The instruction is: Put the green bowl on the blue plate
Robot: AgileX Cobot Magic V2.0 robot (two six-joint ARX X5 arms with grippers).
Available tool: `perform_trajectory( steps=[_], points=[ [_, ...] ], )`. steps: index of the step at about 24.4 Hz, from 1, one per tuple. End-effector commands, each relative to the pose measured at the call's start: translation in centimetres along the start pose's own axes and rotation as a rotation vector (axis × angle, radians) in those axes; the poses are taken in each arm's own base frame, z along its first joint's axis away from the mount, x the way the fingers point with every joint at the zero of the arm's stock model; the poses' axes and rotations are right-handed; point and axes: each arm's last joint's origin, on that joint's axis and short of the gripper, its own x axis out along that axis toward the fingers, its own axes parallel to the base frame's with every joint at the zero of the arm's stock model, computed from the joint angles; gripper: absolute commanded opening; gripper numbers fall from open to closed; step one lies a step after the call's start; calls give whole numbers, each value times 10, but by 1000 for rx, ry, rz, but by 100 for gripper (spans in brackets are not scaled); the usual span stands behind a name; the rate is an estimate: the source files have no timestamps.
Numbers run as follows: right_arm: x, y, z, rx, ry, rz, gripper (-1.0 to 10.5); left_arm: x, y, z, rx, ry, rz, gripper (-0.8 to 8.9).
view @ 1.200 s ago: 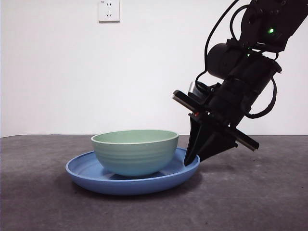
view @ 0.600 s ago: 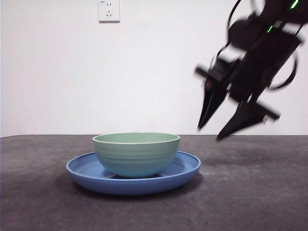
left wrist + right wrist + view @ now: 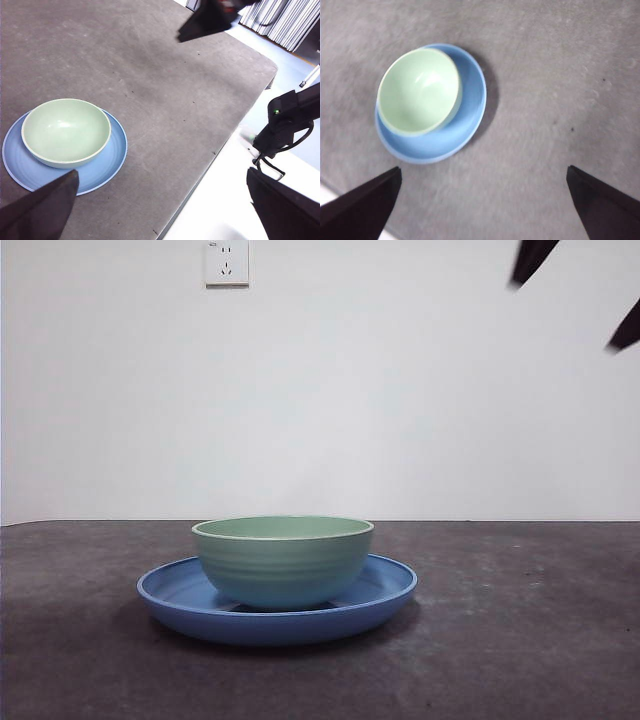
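The green bowl [image 3: 283, 558] is pale mint green and glossy, with faint horizontal ridges banding its outer wall and a lighter, cream-tinged rim. The blue plate [image 3: 380, 592] is a glossy medium blue. The surface [image 3: 520, 640] is mottled dark grey. The wall [image 3: 400, 390] is plain white, with a white socket [image 3: 226, 261]. Black fingers [image 3: 362, 205] frame the wrist views.

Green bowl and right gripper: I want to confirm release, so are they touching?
Apart. In the right wrist view the open right gripper sits high above the green bowl, which rests on the blue plate, with bare table between.
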Motion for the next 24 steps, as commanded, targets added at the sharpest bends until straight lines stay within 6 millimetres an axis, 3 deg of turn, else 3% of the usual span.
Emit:
perform_trajectory(
  steps=[1, 6, 12, 21, 22, 23, 24],
  points=[
    [-23, 8, -9, -105, -42, 3, 612, -1, -1, 2, 6, -13, -11, 625],
    [-59, 19, -36, -188, -108, 25, 611, -1, -1, 2, 6, -13, -11, 626],
    [-86, 27, -62, -229, -187, 47, 611, -1, -1, 2, 6, -13, -11, 625],
    [-96, 30, -74, -244, -216, 72, 600, -1, -1, 2, 12, -13, -11, 623],
    [-96, 30, -74, -243, -216, 72, 558, -1, -1, 2, 14, -13, -11, 612],
    [-96, 30, -74, -242, -214, 73, 433, -1, -1, 2, 14, -12, -11, 540],
    [-96, 30, -73, -235, -210, 73, 225, -1, -1, 2, 13, -11, -11, 372]
  ],
)
